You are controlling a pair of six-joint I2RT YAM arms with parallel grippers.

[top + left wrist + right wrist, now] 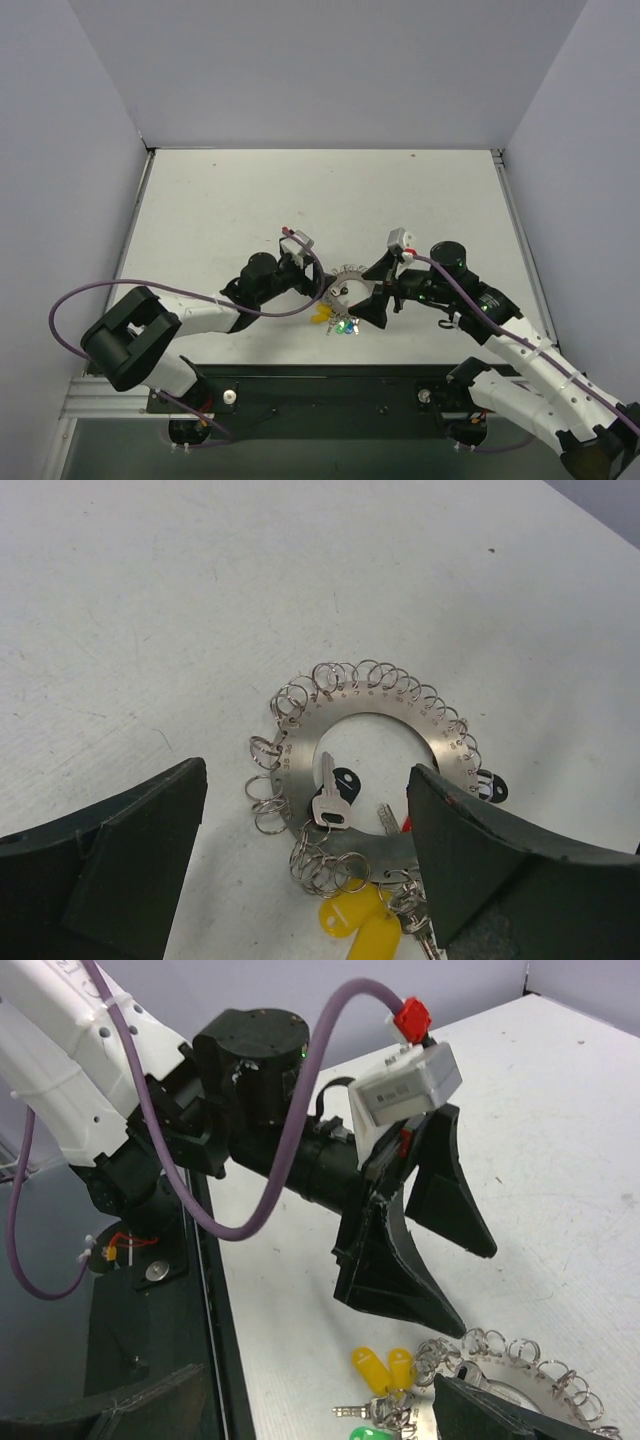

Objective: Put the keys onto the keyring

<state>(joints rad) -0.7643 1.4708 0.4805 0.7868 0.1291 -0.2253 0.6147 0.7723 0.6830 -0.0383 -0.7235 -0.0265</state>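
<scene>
Keys [338, 320]: clustered near the front edge of the table [220, 200].
Keyring [385, 702]: flat just behind, touching them.
Left gripper [307, 780]: wide open, empty, at the ring's left.
Right gripper [372, 298]: wide open, empty, at the ring's right.

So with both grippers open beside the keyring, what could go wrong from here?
The left gripper and right gripper flank the keyring closely, so the next reach may knock them together or shove the ring. The black-headed key lies in the ring's hole. Whether it is threaded is unclear, so a nudge might shift it. The small loops on the rim could snag a finger.
</scene>
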